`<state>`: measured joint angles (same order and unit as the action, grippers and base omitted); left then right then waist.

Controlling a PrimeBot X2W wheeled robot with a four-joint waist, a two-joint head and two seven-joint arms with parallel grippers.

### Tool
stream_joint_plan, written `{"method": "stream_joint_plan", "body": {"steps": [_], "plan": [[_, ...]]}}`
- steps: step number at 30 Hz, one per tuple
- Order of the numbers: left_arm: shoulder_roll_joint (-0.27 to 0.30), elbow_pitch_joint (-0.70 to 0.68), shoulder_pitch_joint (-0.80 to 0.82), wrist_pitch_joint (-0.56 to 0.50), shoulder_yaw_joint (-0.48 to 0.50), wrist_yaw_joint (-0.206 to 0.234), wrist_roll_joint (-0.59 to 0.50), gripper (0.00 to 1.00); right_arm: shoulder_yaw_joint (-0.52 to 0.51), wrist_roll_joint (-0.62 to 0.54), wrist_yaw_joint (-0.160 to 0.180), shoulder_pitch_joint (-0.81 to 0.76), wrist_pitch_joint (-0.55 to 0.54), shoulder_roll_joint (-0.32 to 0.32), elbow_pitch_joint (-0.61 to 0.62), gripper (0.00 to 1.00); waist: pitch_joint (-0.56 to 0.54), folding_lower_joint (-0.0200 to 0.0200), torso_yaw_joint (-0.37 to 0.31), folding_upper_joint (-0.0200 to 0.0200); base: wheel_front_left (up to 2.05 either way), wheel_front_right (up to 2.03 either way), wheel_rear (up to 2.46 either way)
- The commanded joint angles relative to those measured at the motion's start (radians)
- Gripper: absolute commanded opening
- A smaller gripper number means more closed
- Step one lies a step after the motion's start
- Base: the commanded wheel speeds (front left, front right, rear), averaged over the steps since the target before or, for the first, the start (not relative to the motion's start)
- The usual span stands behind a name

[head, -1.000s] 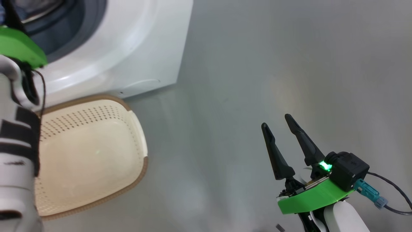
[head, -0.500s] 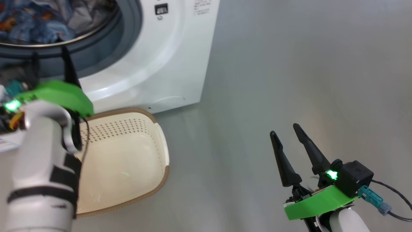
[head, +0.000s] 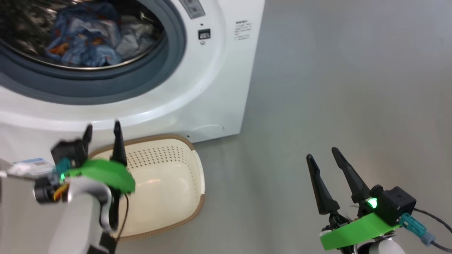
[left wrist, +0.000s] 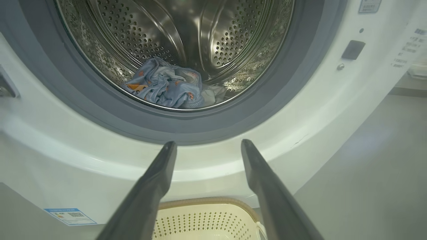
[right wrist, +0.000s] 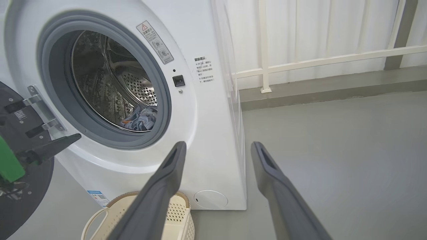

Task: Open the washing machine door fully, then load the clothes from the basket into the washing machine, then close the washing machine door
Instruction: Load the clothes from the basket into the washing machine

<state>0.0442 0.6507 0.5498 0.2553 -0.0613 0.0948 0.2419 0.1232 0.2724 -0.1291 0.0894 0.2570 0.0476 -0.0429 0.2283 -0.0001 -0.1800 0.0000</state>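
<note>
The long dark fingers of the left gripper [head: 102, 125] and right gripper [head: 321, 153] are spread and hold nothing. The light blue printed clothes [left wrist: 163, 88] lie in the big white washing machine [head: 219, 88]. The cream perforated plastic basket [head: 197, 165] stands empty before it. Closing the round black-rimmed door [right wrist: 31, 196] may pinch cloth lying near the grey rubber seal [left wrist: 200, 130].

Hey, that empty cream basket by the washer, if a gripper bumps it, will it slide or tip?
Probably slide: the basket looks like thin perforated plastic with nothing in it, so likely light, and the grey floor looks smooth. Tipping seems unlikely, since it is low and wide.
</note>
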Motion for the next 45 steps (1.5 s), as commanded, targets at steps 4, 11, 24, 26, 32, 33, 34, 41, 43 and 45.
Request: {"method": "stream_joint_plan", "body": {"steps": [4,11,24,26,32,33,34,41,43,45], "plan": [[0.015,-0.085,-0.101,0.006,0.02,-0.007,0.001,1.0,0.017,-0.029,-0.002,-0.019,0.005,0.003,0.02,1.0,-0.059,0.0001,0.055,0.0,0.0,0.0,0.0],[0.01,-0.159,-0.202,0.006,0.027,0.001,0.008,1.0,0.015,-0.033,-0.002,-0.039,0.005,0.01,0.02,1.0,-0.091,0.0001,0.093,0.0,0.0,0.0,0.0],[0.007,-0.321,-0.382,0.006,0.051,-0.01,0.021,1.0,0.014,-0.032,-0.002,-0.082,0.005,0.026,0.019,1.0,-0.145,0.0001,0.133,0.0,0.0,0.0,0.0],[0.007,-0.34,-0.408,0.006,0.051,-0.009,0.017,1.0,0.013,-0.031,-0.002,-0.088,0.005,0.029,0.019,1.0,-0.152,0.0001,0.133,0.0,0.0,0.0,0.0],[0.007,-0.391,-0.484,0.006,0.067,-0.012,0.02,1.0,-0.001,-0.032,-0.002,-0.108,0.005,0.039,0.021,1.0,-0.171,0.0001,0.129,0.0,0.0,0.0,0.0],[0.007,-0.4,-0.496,0.006,0.071,-0.013,0.022,1.0,-0.005,-0.032,-0.002,-0.111,0.005,0.04,0.021,1.0,-0.173,0.0001,0.129,0.0,0.0,0.0,0.0],[0.006,-0.408,-0.508,0.006,0.073,-0.013,0.023,1.0,-0.007,-0.032,-0.002,-0.114,0.005,0.041,0.021,1.0,-0.178,0.0001,0.127,0.0,0.0,0.0,0.0],[0.006,-0.473,-0.6,0.006,0.082,0.0,0.022,1.0,-0.02,-0.033,-0.002,-0.138,0.005,0.044,0.017,1.0,-0.209,0.0001,0.12,0.0,0.0,0.0,0.0],[0.006,-0.49,-0.622,0.006,0.078,0.004,0.02,1.0,-0.022,-0.033,-0.002,-0.143,0.005,0.045,0.015,1.0,-0.215,0.0001,0.12,0.0,0.0,0.0,0.0],[0.006,-0.498,-0.642,0.006,0.075,0.007,0.016,1.0,-0.022,-0.033,-0.002,-0.144,0.005,0.047,0.01,1.0,-0.222,0.0001,0.119,0.0,0.0,0.0,0.0]]}}
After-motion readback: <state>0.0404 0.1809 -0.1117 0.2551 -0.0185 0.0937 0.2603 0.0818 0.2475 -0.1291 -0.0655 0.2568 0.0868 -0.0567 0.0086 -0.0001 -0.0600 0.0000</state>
